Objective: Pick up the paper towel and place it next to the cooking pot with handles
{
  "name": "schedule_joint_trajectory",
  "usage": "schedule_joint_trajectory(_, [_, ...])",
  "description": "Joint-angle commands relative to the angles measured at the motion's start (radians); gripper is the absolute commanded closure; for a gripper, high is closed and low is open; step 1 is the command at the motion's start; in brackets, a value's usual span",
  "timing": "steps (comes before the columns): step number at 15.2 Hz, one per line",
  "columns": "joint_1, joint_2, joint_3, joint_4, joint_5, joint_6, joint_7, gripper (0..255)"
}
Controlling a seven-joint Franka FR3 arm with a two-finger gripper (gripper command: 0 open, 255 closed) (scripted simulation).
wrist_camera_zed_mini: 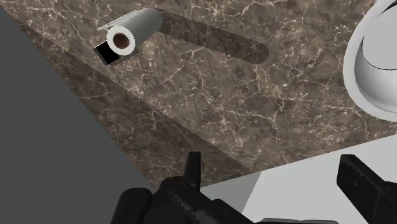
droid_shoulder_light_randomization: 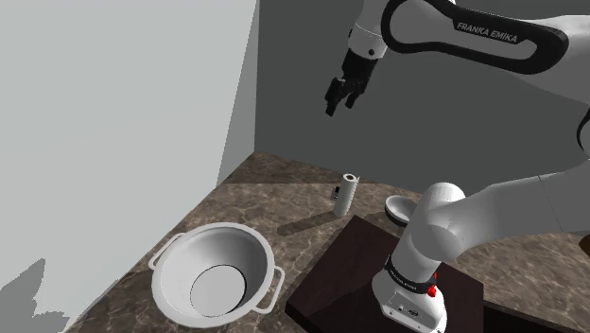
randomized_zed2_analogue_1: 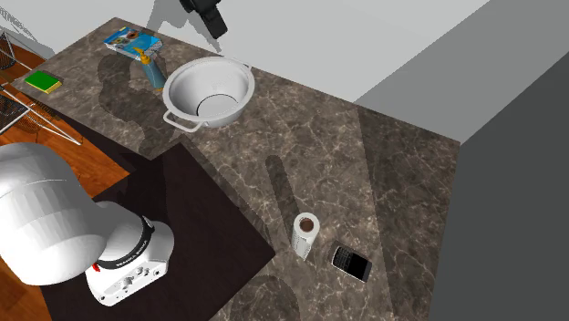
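I've got the gripper (droid_shoulder_light_randomization: 340, 100) hanging high over the marble counter (droid_shoulder_light_randomization: 284, 203), fingers (wrist_camera_zed_mini: 194, 168) spread wide, nothing between them and nothing touching them. The paper towel roll (droid_shoulder_light_randomization: 347, 192) stands upright near the dark grey wall, just beside a small black phone (randomized_zed2_analogue_1: 350, 263) and well apart from the white two-handled pot (droid_shoulder_light_randomization: 213, 244).
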Motion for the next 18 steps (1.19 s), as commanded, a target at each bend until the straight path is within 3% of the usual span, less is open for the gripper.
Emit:
schedule_joint_trajectory(1, [0.0, 0.0, 0.0, 0.0, 0.0, 0.0, 0.0, 0])
schedule_joint_trajectory(10, [-0.038, 0.009, -0.155, -0.215, -0.074, 0.189, -0.134, 0])
schedule_joint_trajectory(18, [-0.082, 0.111, -0.308, -0.335, -0.15, 0.384, -0.258, 0])
